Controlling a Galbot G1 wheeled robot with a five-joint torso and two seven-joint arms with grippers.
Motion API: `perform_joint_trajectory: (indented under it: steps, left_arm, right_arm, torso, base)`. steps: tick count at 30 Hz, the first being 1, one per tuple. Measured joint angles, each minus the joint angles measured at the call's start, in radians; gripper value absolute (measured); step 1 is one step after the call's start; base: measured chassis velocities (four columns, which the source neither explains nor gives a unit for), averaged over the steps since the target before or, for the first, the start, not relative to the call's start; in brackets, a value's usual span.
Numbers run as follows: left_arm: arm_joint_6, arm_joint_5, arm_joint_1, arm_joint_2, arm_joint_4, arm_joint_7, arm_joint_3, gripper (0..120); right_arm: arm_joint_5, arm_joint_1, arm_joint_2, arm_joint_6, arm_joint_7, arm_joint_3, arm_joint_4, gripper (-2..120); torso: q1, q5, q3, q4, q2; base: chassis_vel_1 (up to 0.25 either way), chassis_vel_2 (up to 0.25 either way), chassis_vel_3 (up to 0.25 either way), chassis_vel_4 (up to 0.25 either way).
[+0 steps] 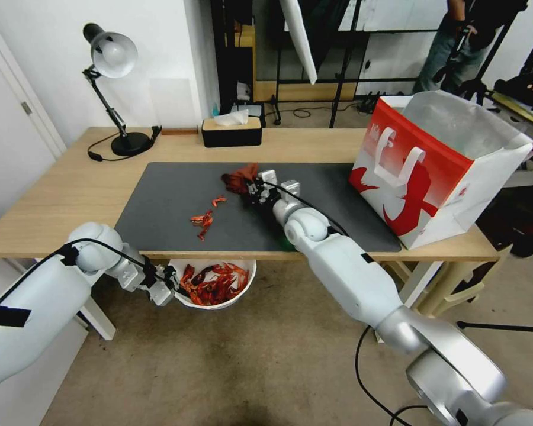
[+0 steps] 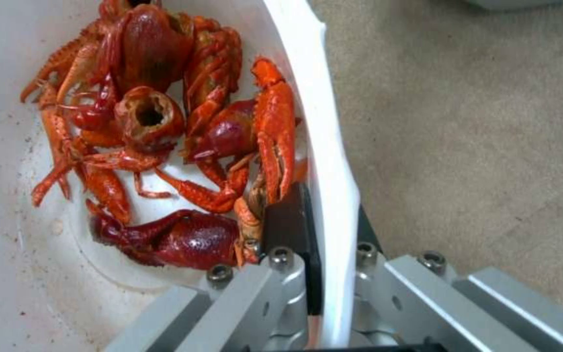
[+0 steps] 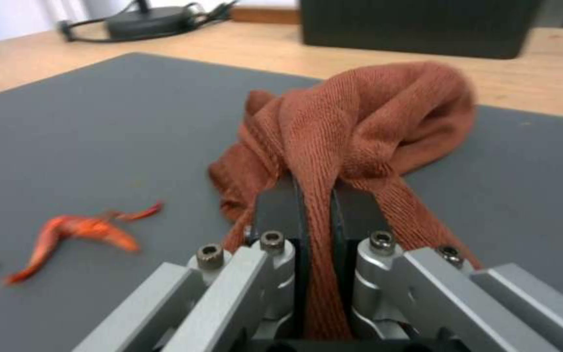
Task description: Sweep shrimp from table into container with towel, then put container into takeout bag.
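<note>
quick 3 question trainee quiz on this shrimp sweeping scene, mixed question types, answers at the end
1. True or false: the right gripper is shut on the towel.
2. Where does the left gripper hold the container? A) on the mat B) below the table edge C) inside the takeout bag
3. Fill in: some shrimp lie on the dark grey ____.

Key: 1 true; 2 B, clamped on the rim; 3 mat.

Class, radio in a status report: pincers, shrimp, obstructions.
Left pincer clamps container rim below table edge. Right pincer grips towel on mat. Few shrimp left on mat. Nothing obstructing.
</note>
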Motion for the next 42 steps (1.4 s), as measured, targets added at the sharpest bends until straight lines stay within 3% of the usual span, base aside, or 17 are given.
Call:
perform_joint_trajectory:
  steps: [2, 7, 25, 42]
  left_arm:
    - [-0.002, 0.000, 0.005, 0.001, 0.002, 0.000, -0.005, 0]
    - [-0.008, -0.003, 0.001, 0.002, 0.015, -0.002, -0.007, 0]
    - [-0.015, -0.015, -0.015, 0.002, 0.025, -0.003, -0.006, 0]
    - [-0.015, -0.033, -0.014, 0.024, 0.035, -0.005, -0.019, 0]
  right_arm:
    - [0.012, -0.018, -0.014, -0.013, -0.086, -0.011, 0.024, 4]
    - [0.026, -0.045, -0.042, -0.032, -0.171, -0.024, 0.077, 4]
    - [0.060, -0.096, -0.150, -0.039, -0.372, -0.074, 0.216, 4]
    - [0.052, -0.096, -0.192, -0.031, -0.599, -0.077, 0.219, 4]
  torso:
    - [0.000, 0.0001, 0.000, -0.0002, 0.000]
    - [0.000, 0.0003, 0.000, 0.0005, 0.000]
    - [0.000, 0.0004, 0.000, 0.0005, 0.000]
    - [0.000, 0.0003, 0.000, 0.0004, 0.000]
  base:
    - [0.000, 0.000, 0.000, 0.000]
    - [0.000, 0.000, 0.000, 0.000]
    - [0.000, 0.000, 0.000, 0.000]
    - [0.000, 0.000, 0.000, 0.000]
